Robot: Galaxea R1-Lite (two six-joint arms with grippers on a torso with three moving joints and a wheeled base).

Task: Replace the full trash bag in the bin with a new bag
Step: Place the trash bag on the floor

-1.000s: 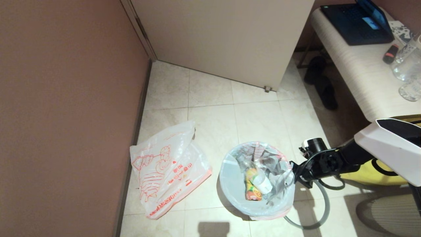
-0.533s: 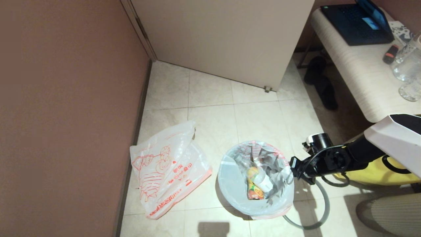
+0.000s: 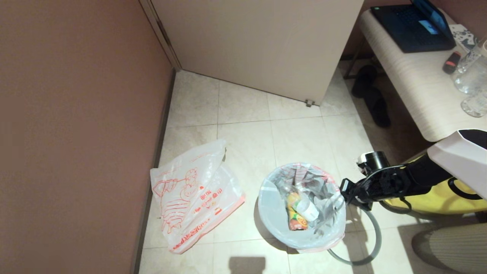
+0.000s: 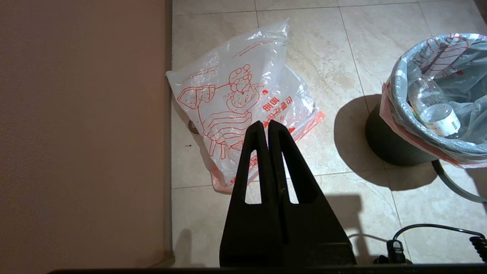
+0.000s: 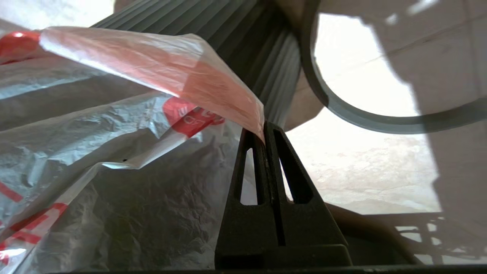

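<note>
While my right gripper [image 5: 265, 127] kept its two black fingers pressed together on the pink rim band of the full trash bag [image 3: 302, 207], the thin translucent white plastic one lumpy with a yellow-orange packet and a clear bottle, the bag still sat inside the small round black plastic bin [image 4: 395, 146]. Compared with a second earlier, the bin and its liner had slid a little toward the arm's side of the head view, and the liner's mouth looked pulled that way. My right arm had drawn back the same way, its white shell sitting higher at the picture's edge. The loose thin grey hoop [image 3: 371, 243] lay on the pale floor tiles [image 3: 243, 137], partly under the bin, where it had been before.

The new bag [image 3: 194, 194], thin translucent white plastic with a large red-orange cartoon drawing, lay flat on the tiles beside the brown wall [image 3: 76, 133], well apart from the bin and unmoved. My left gripper [image 4: 265, 123] hung parked above that bag with its fingers shut on nothing.

A yellow cloth tote [image 3: 445, 198] sat behind my right arm, and the pale bench [image 3: 411, 80] carried a dark laptop [image 3: 412, 24].
</note>
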